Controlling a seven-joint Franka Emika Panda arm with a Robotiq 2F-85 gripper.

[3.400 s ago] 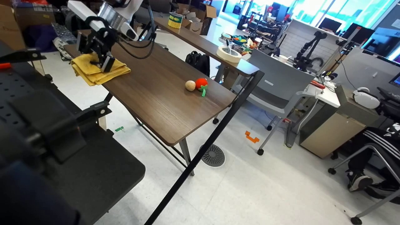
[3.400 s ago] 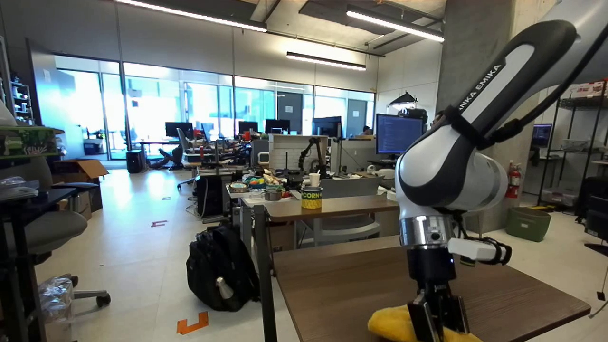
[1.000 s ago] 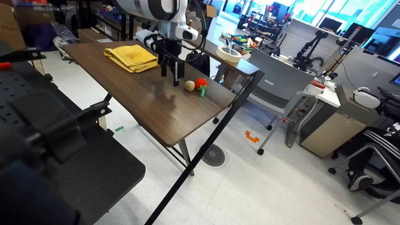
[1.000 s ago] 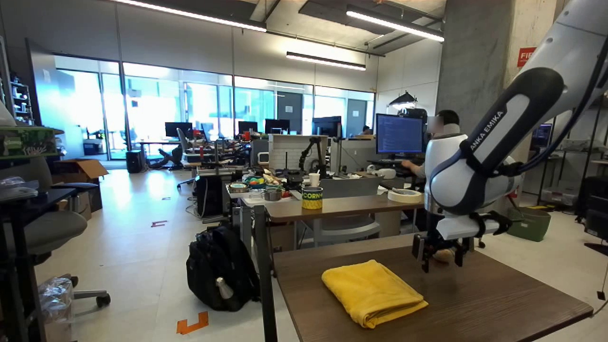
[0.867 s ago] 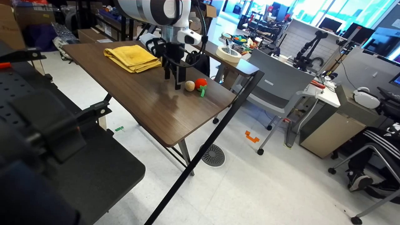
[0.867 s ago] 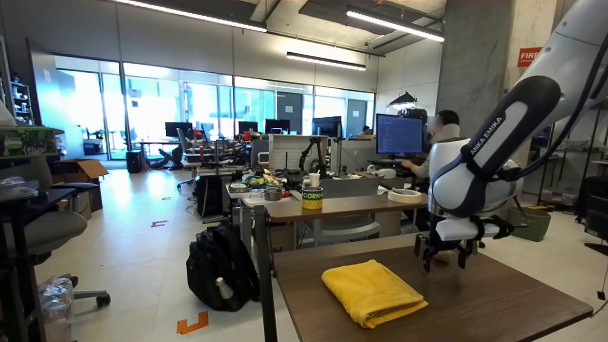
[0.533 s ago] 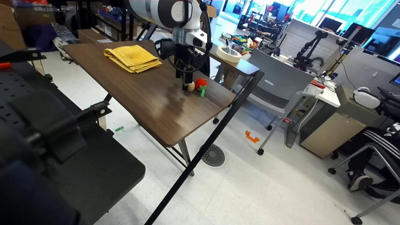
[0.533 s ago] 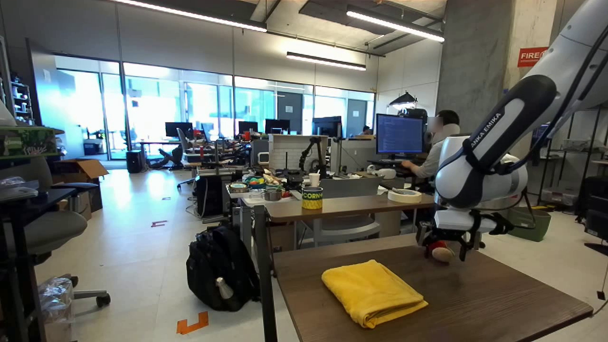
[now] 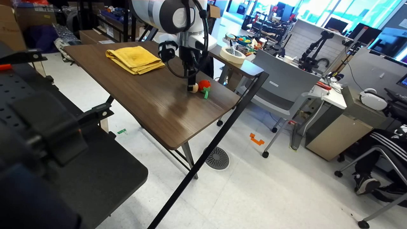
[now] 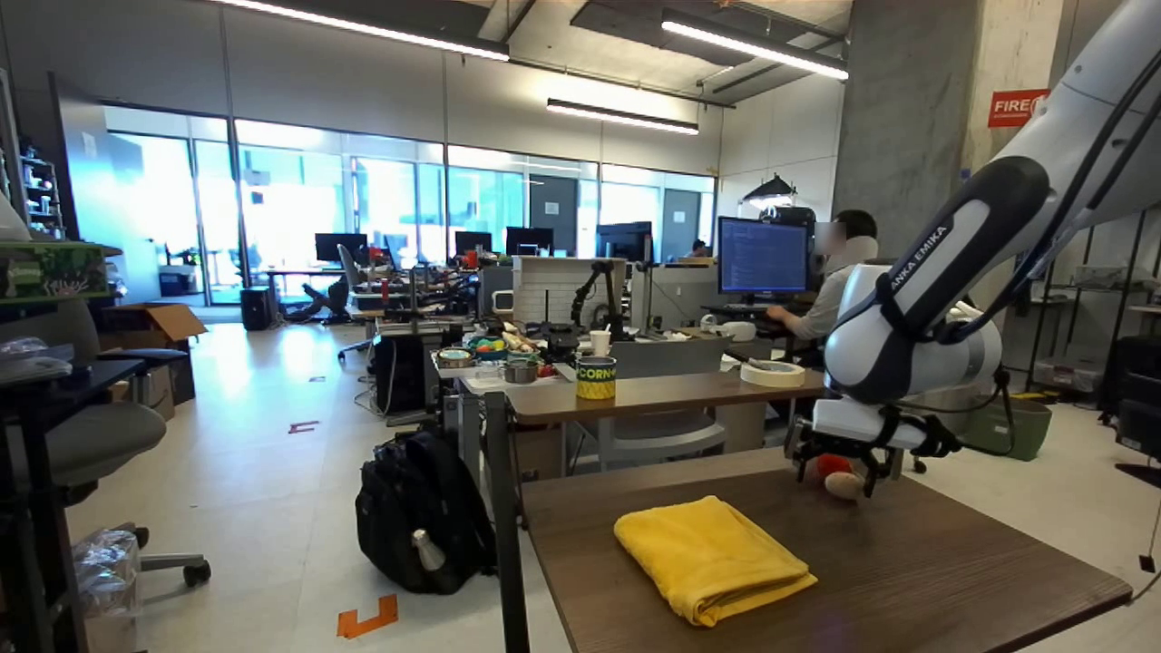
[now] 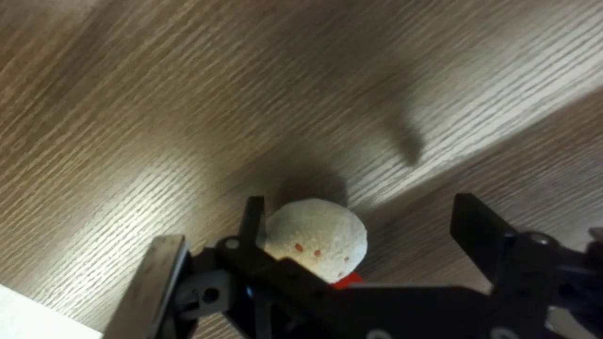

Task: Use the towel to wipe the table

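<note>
The towel point(image 10: 717, 560) lies folded flat on the table point(image 9: 149, 108), well apart from the jaws, which stand wide with nothing in their grasp. They hang low over a pale ball point(image 11: 315, 235), seen just beside one jaw in the wrist view; whether they touch, I cannot tell. A red toy point(image 9: 204, 84) sits right by the ball. Wiping does not seem to be in hand; this looks more like clearing these two first. The next move likely calls for centring the ball between the jaws, then closing, leaving the towel for afterwards
</note>
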